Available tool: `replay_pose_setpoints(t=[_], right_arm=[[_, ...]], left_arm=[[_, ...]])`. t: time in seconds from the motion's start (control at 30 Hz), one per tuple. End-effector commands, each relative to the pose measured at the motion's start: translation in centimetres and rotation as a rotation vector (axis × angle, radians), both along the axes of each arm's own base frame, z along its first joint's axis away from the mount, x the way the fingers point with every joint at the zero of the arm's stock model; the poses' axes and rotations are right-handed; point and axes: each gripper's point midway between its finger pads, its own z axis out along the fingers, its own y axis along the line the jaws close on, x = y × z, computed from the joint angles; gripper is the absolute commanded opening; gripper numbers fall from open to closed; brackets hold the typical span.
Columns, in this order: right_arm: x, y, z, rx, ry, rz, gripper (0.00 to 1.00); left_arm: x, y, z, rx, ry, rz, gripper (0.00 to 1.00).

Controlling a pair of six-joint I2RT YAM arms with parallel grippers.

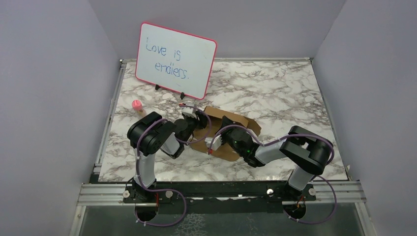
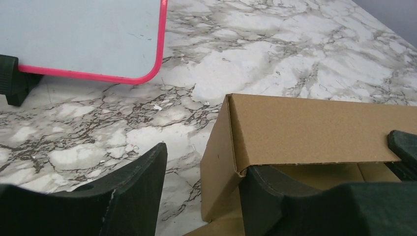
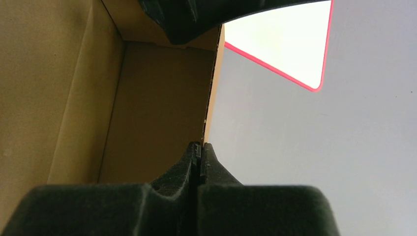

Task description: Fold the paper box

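From above, the box [image 1: 231, 129] lies at the middle of the table [image 1: 275, 88], part-formed, with walls raised and the top open. The left gripper [image 1: 197, 119] is at its left end and the right gripper [image 1: 215, 142] at its far side. The whiteboard [image 1: 175, 59] stands well behind.

The left wrist view shows the left gripper's jaws apart and straddling the box's end wall. One finger [image 2: 268, 196] is inside under a folded-over flap. The other finger [image 2: 133, 196] is outside, with marble showing between it and the wall, so nothing is clamped.

In the right wrist view the right gripper's fingers [image 3: 192, 162] are pressed together, tips at the edge of an upright wall. I cannot tell whether they nip any cardboard.

The box looks light and thin. It should be stiff across its panels, weak at the creases, and likely to slide on the smooth marble. It is best gripped on a wall or flap near a crease, with the other arm bracing it.
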Motion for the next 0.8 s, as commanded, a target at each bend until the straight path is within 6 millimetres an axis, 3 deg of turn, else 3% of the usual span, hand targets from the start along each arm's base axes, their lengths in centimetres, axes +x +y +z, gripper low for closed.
replay_pose_setpoints(t=[0.0,0.37,0.6,0.77], right_arm=[[-0.8,0.9,-0.5,-0.012,0.043,0.044,0.01],[-0.8,0.7,-0.5,-0.002,0.053,0.039,0.01],[-0.9,0.8,-0.4,0.013,0.063,0.044,0.01],[-1.0,0.9,-0.2,0.025,0.066,0.046,0.01]], left_arm=[[1.8,3.4,1.1,-0.059,-0.015,0.238,0.52],[1.1,5.0,0.7,-0.030,0.011,0.443,0.38],[1.1,5.9,-0.1,0.021,0.053,0.549,0.40],[0.8,6.7,-0.9,0.042,0.086,0.612,0.49]])
